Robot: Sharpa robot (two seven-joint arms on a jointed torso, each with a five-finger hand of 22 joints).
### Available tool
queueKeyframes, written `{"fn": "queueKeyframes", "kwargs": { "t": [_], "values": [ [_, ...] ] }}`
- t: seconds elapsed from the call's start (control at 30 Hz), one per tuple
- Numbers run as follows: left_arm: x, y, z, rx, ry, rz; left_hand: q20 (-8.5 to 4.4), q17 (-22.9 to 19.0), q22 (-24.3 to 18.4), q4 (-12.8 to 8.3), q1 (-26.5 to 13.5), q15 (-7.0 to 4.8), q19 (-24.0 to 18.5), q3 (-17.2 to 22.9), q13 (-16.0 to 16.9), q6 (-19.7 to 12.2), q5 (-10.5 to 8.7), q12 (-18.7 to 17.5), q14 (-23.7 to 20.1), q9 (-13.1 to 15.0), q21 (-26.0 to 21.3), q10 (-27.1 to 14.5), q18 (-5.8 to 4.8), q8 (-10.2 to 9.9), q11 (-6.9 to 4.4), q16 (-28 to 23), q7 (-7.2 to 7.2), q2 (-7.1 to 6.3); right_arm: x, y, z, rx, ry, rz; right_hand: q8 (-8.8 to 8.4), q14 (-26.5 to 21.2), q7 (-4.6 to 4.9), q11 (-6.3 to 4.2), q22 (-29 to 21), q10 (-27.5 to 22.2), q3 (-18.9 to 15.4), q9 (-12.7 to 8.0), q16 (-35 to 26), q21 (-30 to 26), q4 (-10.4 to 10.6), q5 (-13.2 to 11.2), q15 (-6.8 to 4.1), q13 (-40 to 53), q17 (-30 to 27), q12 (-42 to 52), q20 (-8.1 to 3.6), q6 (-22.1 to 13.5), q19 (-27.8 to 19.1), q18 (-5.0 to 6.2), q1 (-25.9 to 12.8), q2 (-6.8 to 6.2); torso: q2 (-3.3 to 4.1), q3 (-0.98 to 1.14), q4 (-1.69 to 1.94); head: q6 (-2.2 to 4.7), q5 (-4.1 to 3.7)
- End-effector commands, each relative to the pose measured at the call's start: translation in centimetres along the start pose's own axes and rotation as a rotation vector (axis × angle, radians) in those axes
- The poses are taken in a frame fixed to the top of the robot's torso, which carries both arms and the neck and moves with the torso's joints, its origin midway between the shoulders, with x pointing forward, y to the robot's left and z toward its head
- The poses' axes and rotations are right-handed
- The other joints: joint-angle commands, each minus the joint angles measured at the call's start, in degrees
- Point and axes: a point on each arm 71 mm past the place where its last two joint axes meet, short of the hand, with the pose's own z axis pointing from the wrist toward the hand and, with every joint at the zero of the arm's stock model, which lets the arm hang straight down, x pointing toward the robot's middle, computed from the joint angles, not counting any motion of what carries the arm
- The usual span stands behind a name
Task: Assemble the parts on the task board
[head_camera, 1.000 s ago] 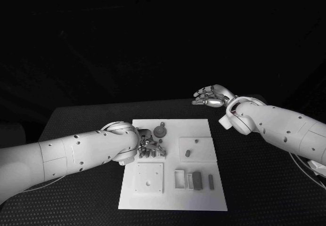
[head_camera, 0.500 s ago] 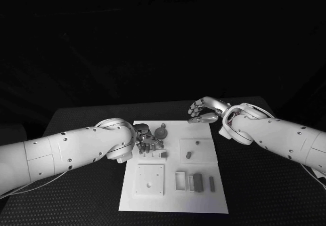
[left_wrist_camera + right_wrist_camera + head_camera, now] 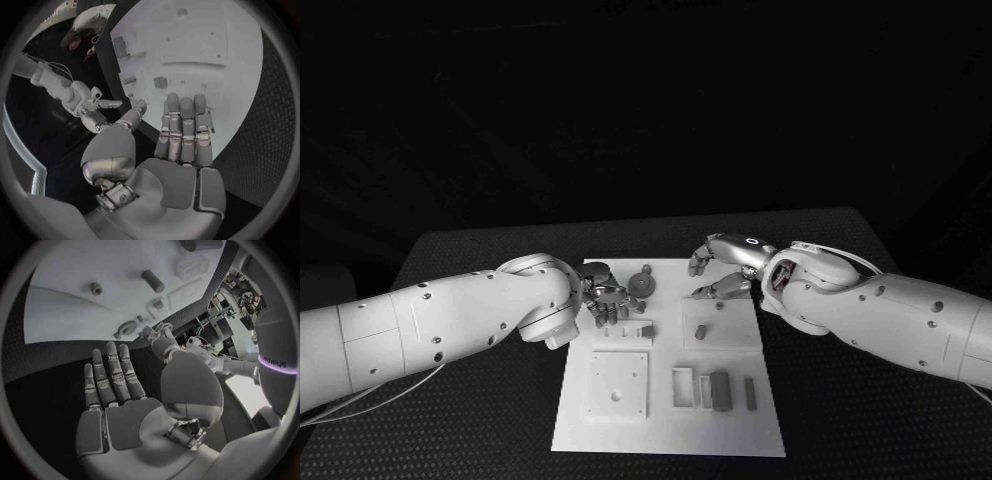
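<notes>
My right hand (image 3: 720, 266) has swung down from above the far tabletop to the task board (image 3: 733, 420)'s far edge, fingers spread and empty; my left hand (image 3: 607, 290), also empty-handed, hovers over the small parts (image 3: 640, 329) still lying loose, so assembly isn't finished.

Non-task elements: a black surface (image 3: 473, 250) with a fine dotted texture, extending beyond the white plate on all sides; thin pale cables (image 3: 365, 398) trailing across it near its edge.
</notes>
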Motion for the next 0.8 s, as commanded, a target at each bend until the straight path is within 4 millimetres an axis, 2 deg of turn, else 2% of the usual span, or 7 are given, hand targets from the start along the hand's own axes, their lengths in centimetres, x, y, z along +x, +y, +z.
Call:
{"fn": "queueKeyframes", "kwargs": {
  "t": [0.03,0.1,0.23,0.57,0.7,0.77,0.8],
  "values": [
    [-0.5,-0.1,-0.2,0.046,-0.028,-0.087,0.43,-0.20,-0.10,-0.16,1.16,0.40,0.11,0.20,-0.24,-0.39,-0.07,-0.39,-0.05,0.10,-0.38,-0.05,1.18,0.00,0.15,-0.27,-0.03,0.09,0.6,1.1,0.0,-0.018,-0.013,-0.094,-0.17,-1.00,0.02,0.07,-2.89,-0.64,-0.04,-0.11,-0.55,-1.06,0.56,-0.21,0.26,0.28,0.41,-0.44,0.19,0.50,-1.81,-0.96,-0.01,-0.54,-0.01,0.02,-0.10,0.07,-0.06],
    [-0.8,0.0,-0.3,0.065,-0.036,-0.112,0.64,-0.48,-0.19,-0.20,2.99,0.61,-0.08,0.62,-0.56,-0.38,0.25,-0.86,-0.31,0.16,-0.81,-0.19,1.18,0.02,0.24,-0.54,0.02,0.07,1.2,1.7,0.0,-0.025,-0.011,-0.106,-0.36,-1.72,0.00,0.20,-4.90,-0.95,0.14,-0.26,-0.83,-1.75,1.09,-0.19,0.53,0.68,1.13,-0.67,0.31,0.70,-3.54,-1.61,0.22,-0.80,0.01,0.01,-0.12,0.08,-0.08],
    [-1.3,0.3,-0.7,0.096,-0.054,-0.169,0.86,-0.81,-0.19,-0.34,6.08,0.82,0.00,0.96,-0.93,-0.28,0.99,-1.32,-0.33,0.24,-1.29,-0.05,1.23,0.08,0.31,-0.66,0.04,0.43,2.1,2.6,0.2,-0.025,-0.024,-0.122,-0.46,-2.18,-0.10,0.19,-6.17,-1.00,0.20,-0.34,-1.02,-2.24,1.41,-0.20,0.65,1.16,1.91,-0.76,0.53,0.98,-4.74,-1.61,0.39,-0.92,0.01,0.07,-0.05,0.00,-0.19],
    [-2.7,1.2,-1.7,0.160,-0.112,-0.311,1.03,-1.41,0.12,-0.60,13.81,0.91,0.49,0.66,-1.38,-0.05,3.23,-1.83,-0.11,0.35,-2.15,0.34,1.30,0.14,0.30,-0.60,-0.01,1.31,4.8,5.0,0.9,-0.037,0.000,-0.131,-0.53,-2.04,-0.24,0.14,-5.29,-0.93,0.37,-0.40,-0.97,-2.15,1.79,-0.20,0.57,1.71,2.82,-0.78,0.74,1.32,-5.34,-1.61,0.53,-1.22,0.02,-0.05,0.10,-0.11,-0.29],
    [-2.7,1.4,-1.7,0.158,-0.107,-0.331,1.05,-1.49,0.15,-0.58,14.40,0.93,0.53,0.46,-1.42,-0.04,3.29,-1.88,-0.11,0.34,-2.28,0.35,1.27,0.12,0.31,-0.61,-0.01,1.23,5.4,5.5,1.2,-0.041,-0.001,-0.145,-0.57,-1.99,-0.24,0.13,-4.79,-0.91,0.40,-0.42,-0.96,-2.03,1.80,-0.20,0.55,1.80,2.97,-0.78,0.74,1.32,-5.32,-1.61,0.59,-1.29,0.02,-0.01,0.21,-0.20,-0.21],
    [-2.7,1.3,-1.7,0.160,-0.105,-0.331,1.06,-1.50,0.15,-0.56,14.42,0.94,0.53,0.41,-1.43,-0.05,3.28,-1.89,-0.12,0.33,-2.30,0.34,1.26,0.11,0.32,-0.62,0.00,1.21,5.6,5.7,1.3,-0.043,-0.008,-0.151,-0.63,-1.81,-0.22,0.09,-4.28,-0.82,0.43,-0.45,-0.88,-1.88,1.85,-0.20,0.49,1.93,3.17,-0.74,0.73,1.29,-5.29,-1.61,0.61,-1.40,0.02,-0.02,0.13,-0.21,-0.10],
    [-2.7,1.3,-1.8,0.161,-0.103,-0.333,1.06,-1.51,0.15,-0.56,14.42,0.94,0.53,0.40,-1.43,-0.05,3.28,-1.90,-0.13,0.33,-2.31,0.34,1.25,0.11,0.32,-0.62,0.01,1.21,5.7,5.9,1.4,-0.045,-0.016,-0.156,-0.72,-0.97,-0.18,-0.06,-1.22,-0.48,0.50,-0.48,-0.42,-0.97,1.91,-0.18,0.23,2.15,3.56,-0.55,0.63,1.21,-4.61,-1.42,0.63,-1.44,0.01,-0.06,0.12,-0.22,-0.07]
  ]
}}
